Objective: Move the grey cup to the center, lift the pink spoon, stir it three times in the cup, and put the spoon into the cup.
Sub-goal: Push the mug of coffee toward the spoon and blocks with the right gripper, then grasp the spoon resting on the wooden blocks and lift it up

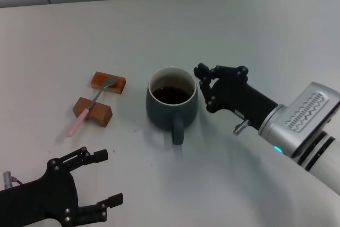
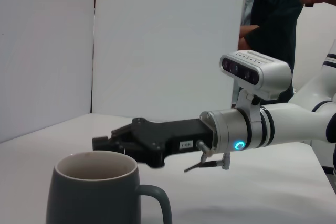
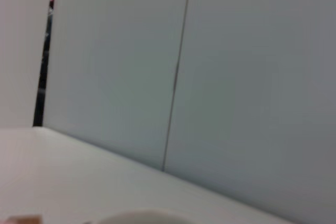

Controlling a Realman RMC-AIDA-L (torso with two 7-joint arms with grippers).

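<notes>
The grey cup [image 1: 171, 102] stands upright mid-table with dark liquid inside and its handle toward me; it also shows in the left wrist view [image 2: 94, 192]. The pink spoon [image 1: 97, 98] lies to the cup's left across two brown blocks, silver bowl on the far block, pink handle pointing toward me. My right gripper [image 1: 204, 87] is nearly closed just beside the cup's right wall, not around it; it also shows behind the cup in the left wrist view [image 2: 102, 142]. My left gripper [image 1: 109, 178] is open and empty at the near left, short of the spoon.
The two brown blocks [image 1: 108, 82] [image 1: 93, 111] bear the spoon. White wall panels stand behind the table. A person [image 2: 268, 14] stands beyond the table's far side in the left wrist view.
</notes>
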